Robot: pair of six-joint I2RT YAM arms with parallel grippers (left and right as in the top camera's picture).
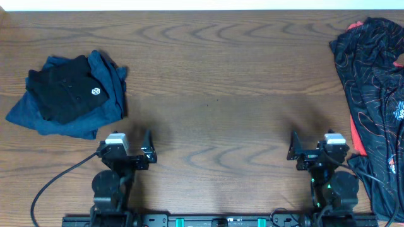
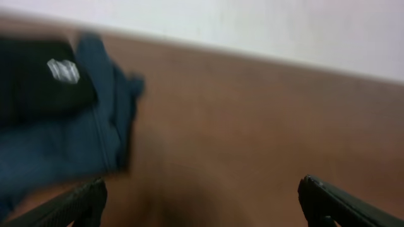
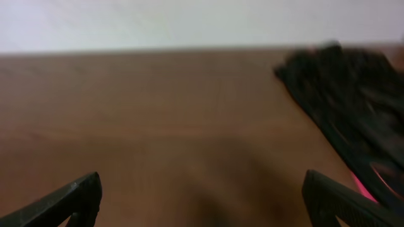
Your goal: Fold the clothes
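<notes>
Low at the near edge, well apart: left black two-finger gripper at near left, right black two-finger gripper at near right. Both aimed toward the far side, roughly parallel. Jaws spread wide on each, empty, touching nothing.

The black jersey at the right edge of the desk is cut off by the overhead view. The 2 wrist views are blurred. The logo on the folded shirt is too small to read.

No words can be read. A small white hexagonal logo sits on the black shirt. The jersey bears a white mark, too small to read.
</notes>
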